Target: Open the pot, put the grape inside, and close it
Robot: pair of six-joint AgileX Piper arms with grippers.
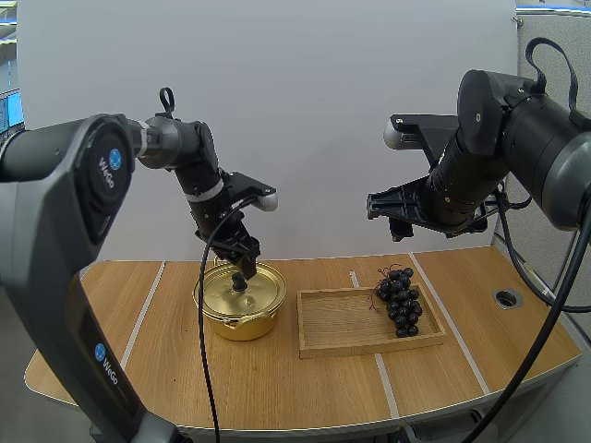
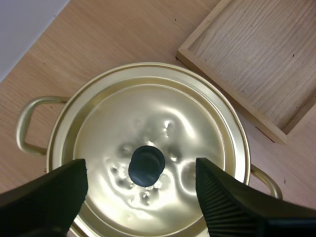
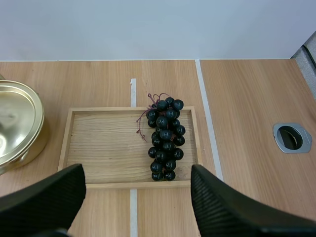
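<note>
Tabletop tray (image 1: 337, 323) holds grapes (image 1: 399, 300) lengthwise front-to-back, stem away — left end effector (image 2: 140, 173), right end effector (image 3: 137, 173) both spread.

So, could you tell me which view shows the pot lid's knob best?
The left wrist view: the knob sits unobstructed on the lid, inside the open left gripper. In the high view it looks small beneath that gripper; the right wrist view catches the edge of the pot.

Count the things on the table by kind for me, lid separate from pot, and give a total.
pot: 1
lid: 1, sitting on the pot
bunch of grapes: 1, lying in the tray
wooden tray: 1
Total: 4
</note>
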